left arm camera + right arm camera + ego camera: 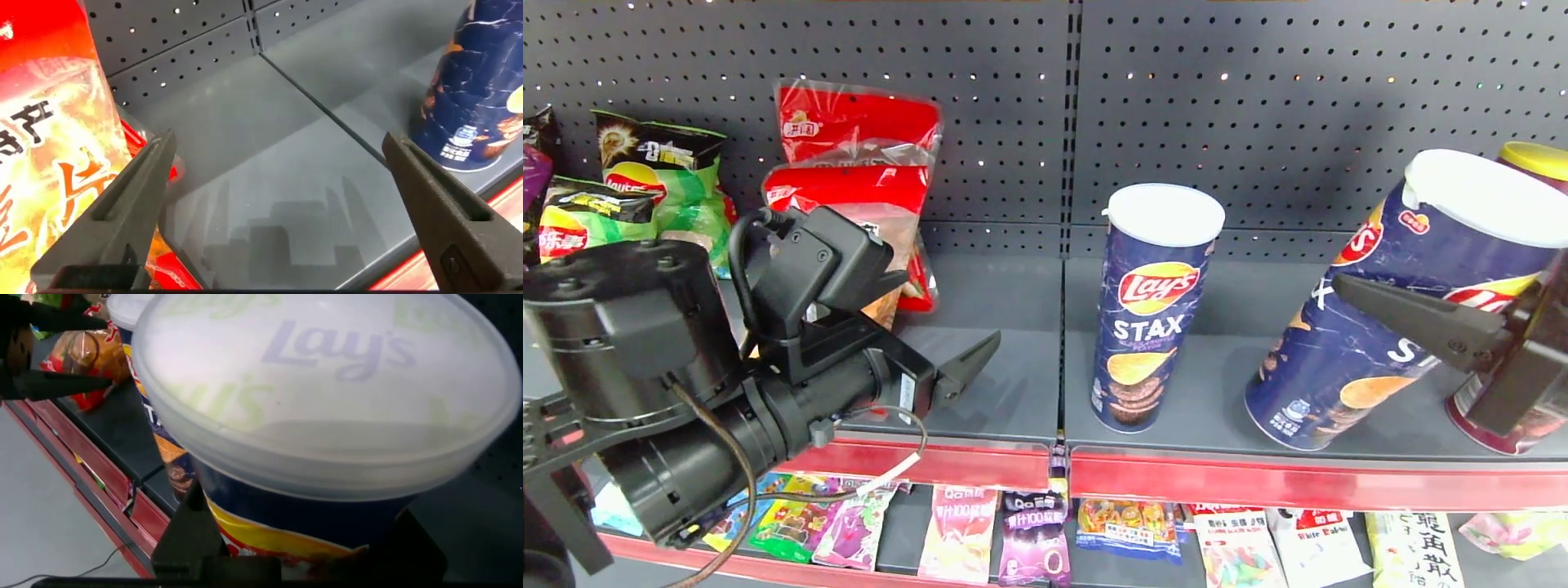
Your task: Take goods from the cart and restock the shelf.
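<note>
Fingers of the right gripper (302,543) pinch a tilted blue chip can (1339,376) at the right end of the shelf (1013,376); in the head view the far finger is hidden behind it. A yellow-lidded can (1535,159) behind is mostly covered. The left gripper (279,143) hangs spread wide over the shelf, between red snack bags (866,163) and an upright blue can (1147,327).

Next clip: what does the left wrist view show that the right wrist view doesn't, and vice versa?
Left wrist view only: the seam in the grey metal shelf floor. Right wrist view only: the right hand shut on a dark blue crisp tube with a white plastic lid. Both: the left hand's open fingers, the red plastic snack bag, a second upright blue tube and the red shelf edge.
</note>
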Robot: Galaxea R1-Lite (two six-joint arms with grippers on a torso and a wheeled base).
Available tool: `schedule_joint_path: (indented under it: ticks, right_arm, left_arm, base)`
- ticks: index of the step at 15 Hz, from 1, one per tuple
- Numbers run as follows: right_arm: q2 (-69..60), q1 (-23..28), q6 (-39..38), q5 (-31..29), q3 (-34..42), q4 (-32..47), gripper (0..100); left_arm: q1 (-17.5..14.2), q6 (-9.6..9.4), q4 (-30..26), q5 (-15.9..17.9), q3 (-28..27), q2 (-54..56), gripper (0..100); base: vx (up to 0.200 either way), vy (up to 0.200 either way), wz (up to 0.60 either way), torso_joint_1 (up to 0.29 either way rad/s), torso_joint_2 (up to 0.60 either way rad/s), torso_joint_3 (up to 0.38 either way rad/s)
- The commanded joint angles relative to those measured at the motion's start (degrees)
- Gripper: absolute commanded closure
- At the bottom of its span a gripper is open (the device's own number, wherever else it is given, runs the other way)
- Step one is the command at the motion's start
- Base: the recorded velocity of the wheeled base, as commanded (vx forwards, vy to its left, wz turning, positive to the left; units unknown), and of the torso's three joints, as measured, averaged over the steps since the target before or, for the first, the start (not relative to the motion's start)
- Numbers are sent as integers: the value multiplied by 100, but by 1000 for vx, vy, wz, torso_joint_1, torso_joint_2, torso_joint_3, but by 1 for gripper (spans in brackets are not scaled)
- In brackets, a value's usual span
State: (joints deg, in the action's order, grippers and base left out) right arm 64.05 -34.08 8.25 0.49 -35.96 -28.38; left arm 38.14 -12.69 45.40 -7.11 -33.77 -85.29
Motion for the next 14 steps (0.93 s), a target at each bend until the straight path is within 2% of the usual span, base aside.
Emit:
schedule_joint_path:
  ticks: [1, 6, 10, 14]
  right_arm:
    - [46, 7, 1, 4, -25, -10, 100]
    - [196, 7, 1, 136, -218, -10, 100]
    - [547, 227, -8, 276, -359, -62, 100]
    - [1549, 253, -210, 276, -1203, -89, 100]
  left_arm:
    - [0, 3, 4, -1, -7, -50, 0]
    - [-9, 3, 13, -1, -7, -76, 0]
    - [-9, 12, 22, -1, 11, -76, 0]
    - [0, 39, 127, -45, 72, -23, 0]
  base:
    - [0, 0, 0, 0, 0, 0]
    - [0, 0, 0, 0, 0, 0]
    - [0, 0, 0, 0, 0, 0]
    - [0, 0, 0, 0, 0, 0]
